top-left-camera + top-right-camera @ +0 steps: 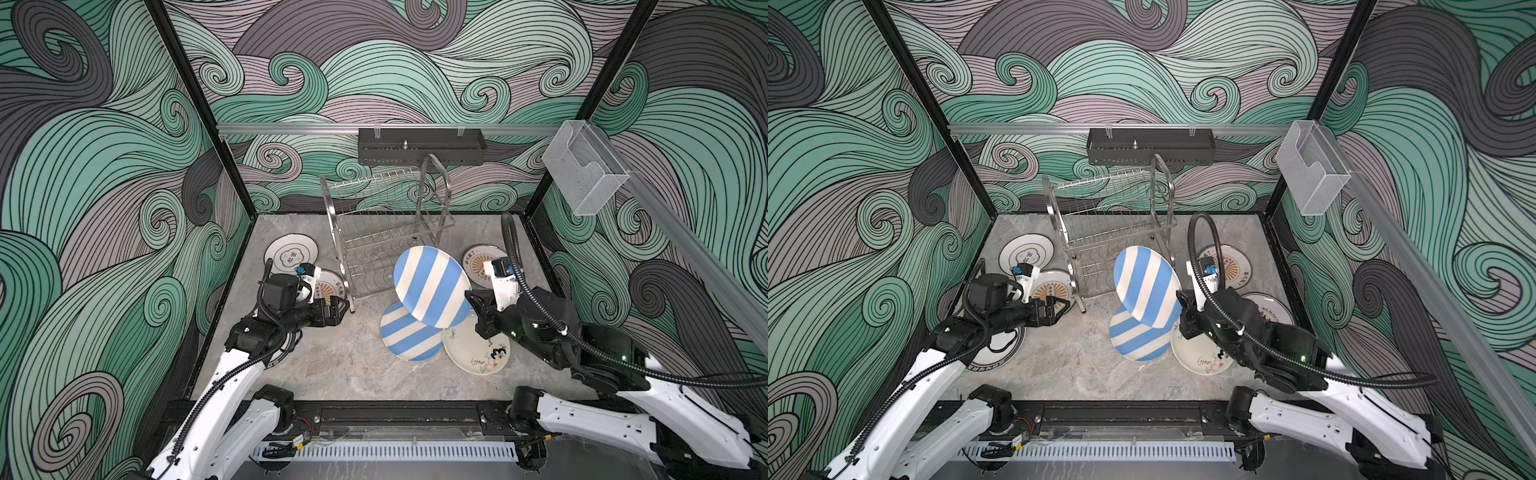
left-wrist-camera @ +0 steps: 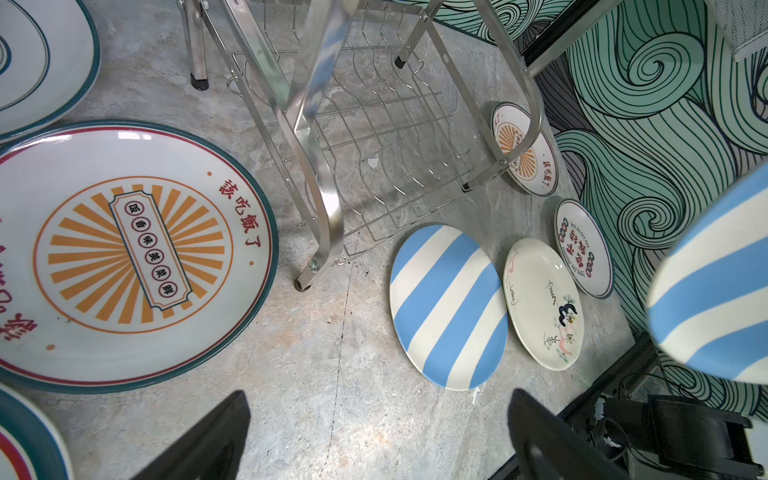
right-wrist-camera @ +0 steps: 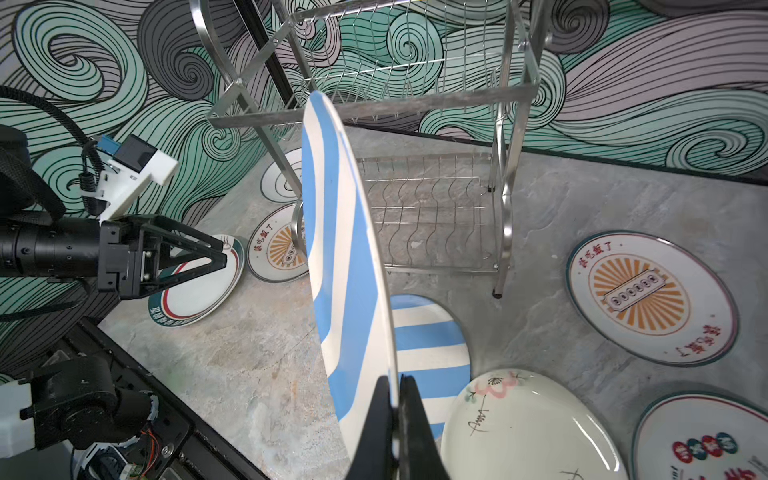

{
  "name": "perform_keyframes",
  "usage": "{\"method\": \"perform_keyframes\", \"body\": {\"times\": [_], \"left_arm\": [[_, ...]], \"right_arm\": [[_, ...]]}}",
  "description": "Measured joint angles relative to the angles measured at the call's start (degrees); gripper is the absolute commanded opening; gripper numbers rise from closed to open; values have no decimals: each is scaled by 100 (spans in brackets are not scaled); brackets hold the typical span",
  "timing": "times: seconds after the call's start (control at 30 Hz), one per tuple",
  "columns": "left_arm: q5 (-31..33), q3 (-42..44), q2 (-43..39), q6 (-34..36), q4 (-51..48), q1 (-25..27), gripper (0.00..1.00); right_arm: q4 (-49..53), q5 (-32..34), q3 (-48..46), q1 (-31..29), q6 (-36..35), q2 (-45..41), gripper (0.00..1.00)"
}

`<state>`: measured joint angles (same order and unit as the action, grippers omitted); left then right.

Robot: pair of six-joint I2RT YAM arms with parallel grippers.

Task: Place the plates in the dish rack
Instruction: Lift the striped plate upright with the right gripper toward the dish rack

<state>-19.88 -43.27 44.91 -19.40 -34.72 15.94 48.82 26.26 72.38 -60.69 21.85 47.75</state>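
Note:
My right gripper (image 3: pixel 395 380) is shut on the rim of a blue-and-white striped plate (image 3: pixel 345 266), holding it tilted on edge in the air in front of the empty steel dish rack (image 1: pixel 386 232). In a top view the held plate (image 1: pixel 432 286) hangs over a second striped plate (image 1: pixel 409 338) that lies flat beside a cream doodle plate (image 1: pixel 478 351). My left gripper (image 2: pixel 379 395) is open and empty, well above the table by the rack's near left leg (image 2: pixel 305 282) and next to an orange-sunburst plate (image 2: pixel 133 253).
More plates lie flat: a black-cloud plate (image 1: pixel 291 253), another sunburst plate (image 3: pixel 648 297), a red-and-black character plate (image 2: pixel 584 249) and a teal-rimmed plate (image 3: pixel 199 291) under my left arm. A black perforated tray (image 1: pixel 422 145) and a clear box (image 1: pixel 586 174) hang on the walls.

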Motion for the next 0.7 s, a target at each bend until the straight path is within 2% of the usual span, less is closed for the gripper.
{"method": "perform_keyframes", "body": {"times": [0.23, 0.7], "left_arm": [[-42, 46, 0, 0, 37, 0, 99], [-168, 122, -98, -2, 81, 0, 99]], "right_arm": [[393, 483, 1895, 140, -557, 1344, 0], [540, 785, 4953, 1294, -1530, 3585, 0]]}}
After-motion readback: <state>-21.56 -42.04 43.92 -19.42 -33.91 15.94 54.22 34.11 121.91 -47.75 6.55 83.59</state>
